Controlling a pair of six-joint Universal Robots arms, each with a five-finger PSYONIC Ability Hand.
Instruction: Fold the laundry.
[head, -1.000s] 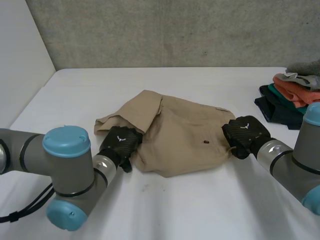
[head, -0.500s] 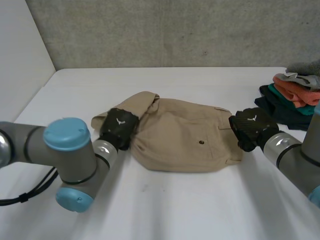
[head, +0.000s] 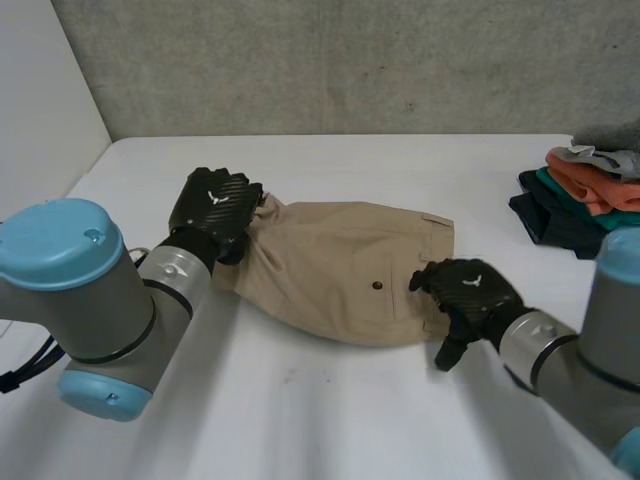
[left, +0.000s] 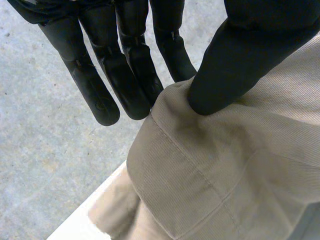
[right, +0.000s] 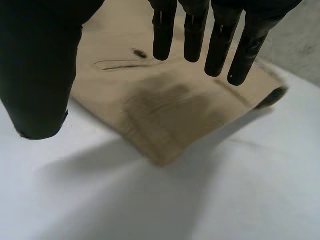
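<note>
I see the tan shorts (head: 340, 275) lying spread out near the middle of the white surface (head: 330, 420), their long side running across in front of me; a small dark button (head: 377, 285) sits roughly in the middle of the shorts.

My left hand (head: 212, 205) is at the left end of the shorts; in the left wrist view the thumb (left: 235, 55) presses down on a bunched fold of the cloth while the straight fingers (left: 125, 65) sit just behind the same fold, so the hand has that end of the shorts pinched; I cannot tell whether the held end is off the surface.

My right hand (head: 468, 292) is at the opposite end, over the near right corner of the shorts; in the right wrist view its fingers (right: 220, 35) hang straight and spread, with the thumb (right: 40, 65) well apart from them, and the corner of the shorts (right: 165, 110) lies below them; the hand is wide open and has hold of nothing; whether any fingertip touches the cloth I cannot tell.

A pile of clothes (head: 585, 190), in orange, green, grey and dark blue, sits well apart from the shorts, out past their right end.
</note>
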